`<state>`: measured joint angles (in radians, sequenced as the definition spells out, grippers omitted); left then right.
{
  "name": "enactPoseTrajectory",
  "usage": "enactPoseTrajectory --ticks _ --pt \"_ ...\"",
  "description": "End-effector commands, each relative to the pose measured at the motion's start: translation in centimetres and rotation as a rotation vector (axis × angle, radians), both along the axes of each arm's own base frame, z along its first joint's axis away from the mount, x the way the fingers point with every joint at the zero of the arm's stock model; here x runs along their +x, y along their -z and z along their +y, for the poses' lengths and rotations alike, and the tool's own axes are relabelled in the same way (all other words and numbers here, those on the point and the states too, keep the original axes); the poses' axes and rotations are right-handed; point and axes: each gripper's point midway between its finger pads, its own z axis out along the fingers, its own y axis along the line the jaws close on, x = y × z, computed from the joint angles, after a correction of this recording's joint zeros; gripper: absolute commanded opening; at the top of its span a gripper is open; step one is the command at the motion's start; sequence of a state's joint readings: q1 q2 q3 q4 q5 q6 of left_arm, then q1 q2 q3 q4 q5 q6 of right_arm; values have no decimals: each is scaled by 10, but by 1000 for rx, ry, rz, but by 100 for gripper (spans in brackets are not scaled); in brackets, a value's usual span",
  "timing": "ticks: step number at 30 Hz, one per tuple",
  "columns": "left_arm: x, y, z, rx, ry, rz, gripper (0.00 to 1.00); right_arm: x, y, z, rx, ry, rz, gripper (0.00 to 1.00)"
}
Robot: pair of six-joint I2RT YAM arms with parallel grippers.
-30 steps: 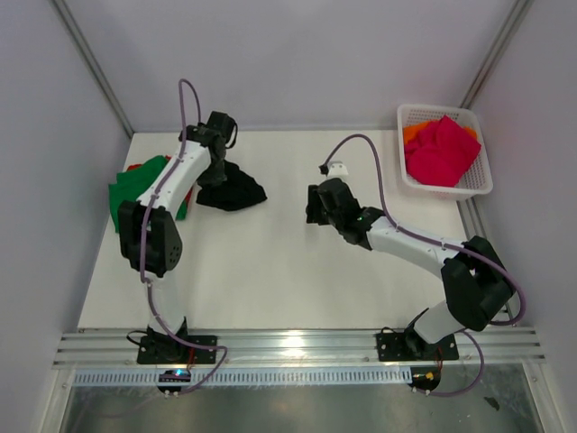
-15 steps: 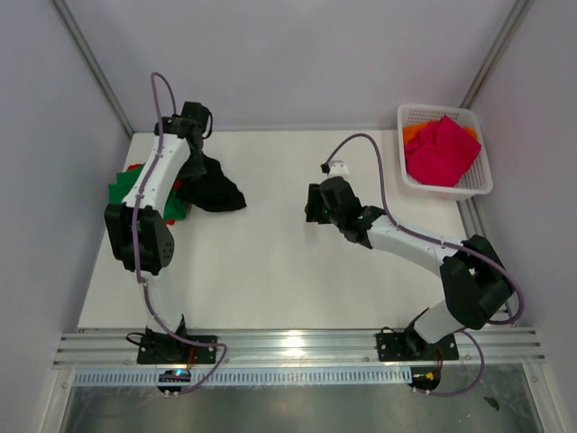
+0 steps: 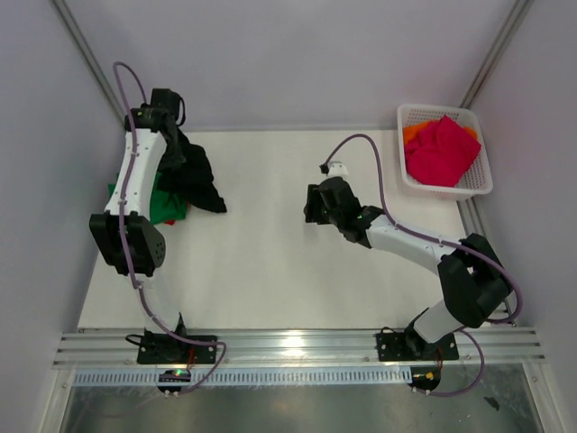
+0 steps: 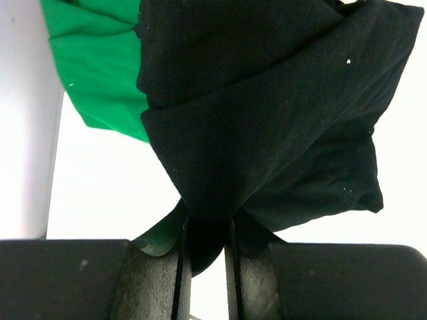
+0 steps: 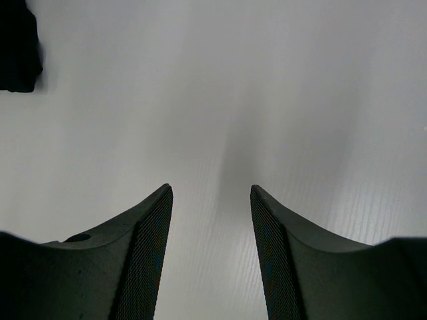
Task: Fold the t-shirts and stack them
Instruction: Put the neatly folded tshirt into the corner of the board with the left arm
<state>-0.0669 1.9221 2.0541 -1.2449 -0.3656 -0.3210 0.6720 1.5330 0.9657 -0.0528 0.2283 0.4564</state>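
My left gripper [image 3: 176,149] is shut on a bunched fold of the black t-shirt [image 3: 196,180], which hangs from it at the table's far left. In the left wrist view the black t-shirt [image 4: 267,100] is pinched between the two fingers of the left gripper [image 4: 207,225] and spreads over the green t-shirt [image 4: 93,60]. The green t-shirt [image 3: 160,205] lies by the left wall, partly under the black one. A magenta-pink t-shirt [image 3: 442,149] and an orange t-shirt [image 3: 415,133] sit in the basket. My right gripper [image 3: 314,206] hovers mid-table, and the right gripper [image 5: 211,193] is open with nothing in it.
The white lattice basket [image 3: 478,185] stands at the back right corner. The left wall [image 3: 54,180] is close beside the left arm. A metal rail [image 3: 297,347] runs along the near edge by the arm bases.
My left gripper has carried the black t-shirt leftward and toward the back, over the green t-shirt. The right arm has not moved.
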Motion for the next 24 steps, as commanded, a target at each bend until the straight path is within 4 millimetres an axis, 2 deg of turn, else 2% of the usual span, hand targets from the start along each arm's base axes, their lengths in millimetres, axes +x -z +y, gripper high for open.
enactPoseTrajectory --ticks 1,4,5,10,18,24 --pt "-8 -36 19 -5 -28 -91 19 12 -16 6 46 14 -45 55" --pt "-11 -41 22 -19 -32 -108 19 14 -16 7 52 15 -44 55" --pt "-13 -44 35 -20 -62 -116 19 15 -17 7 54 14 -44 55" --pt "-16 -49 54 -47 -94 -138 20 16 -15 10 54 11 -38 55" --pt "-19 -44 82 -62 -154 -129 20 16 -15 7 52 12 -40 55" --pt "-20 -28 97 -50 -184 -89 20 16 -14 4 52 13 -37 55"
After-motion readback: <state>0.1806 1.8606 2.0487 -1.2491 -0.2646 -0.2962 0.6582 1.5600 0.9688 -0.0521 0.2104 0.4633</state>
